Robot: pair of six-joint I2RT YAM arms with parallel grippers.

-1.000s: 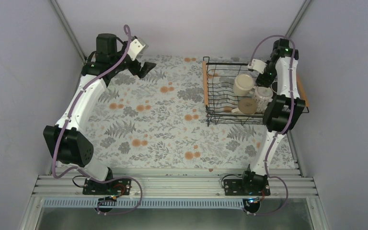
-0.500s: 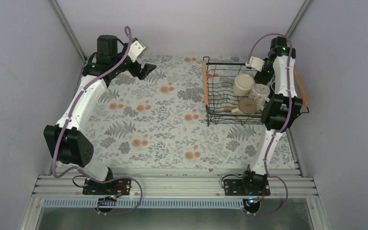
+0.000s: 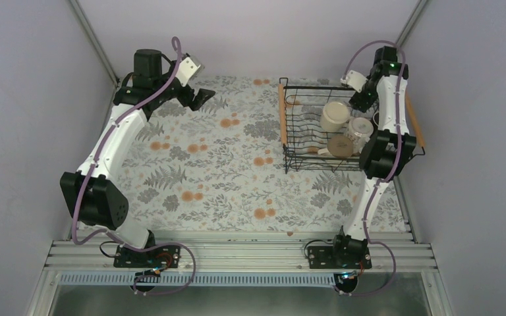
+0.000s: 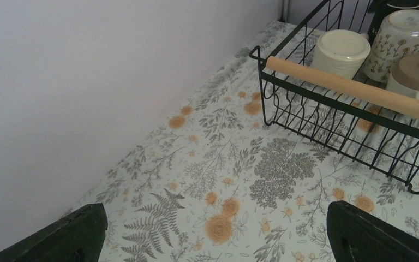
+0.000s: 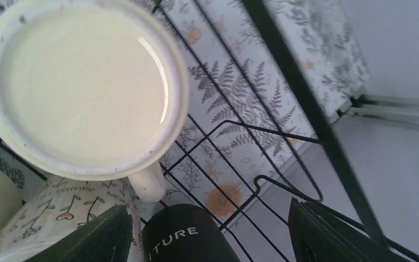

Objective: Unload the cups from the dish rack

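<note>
Arm pair, both extended toward far side.
Left end effector (image 3: 201,96) spread, empty; right end effector (image 3: 360,100) spread, empty, pointing down.

White arms (image 3: 110,140), black joints (image 3: 95,197), purple cables (image 3: 174,49)

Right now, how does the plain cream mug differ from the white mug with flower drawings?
The plain cream mug has no decoration; the white mug with flower drawings is covered in small stems. The cream mug stands next to the wooden bar; the white mug stands farther from it. Both sit upside down.
</note>
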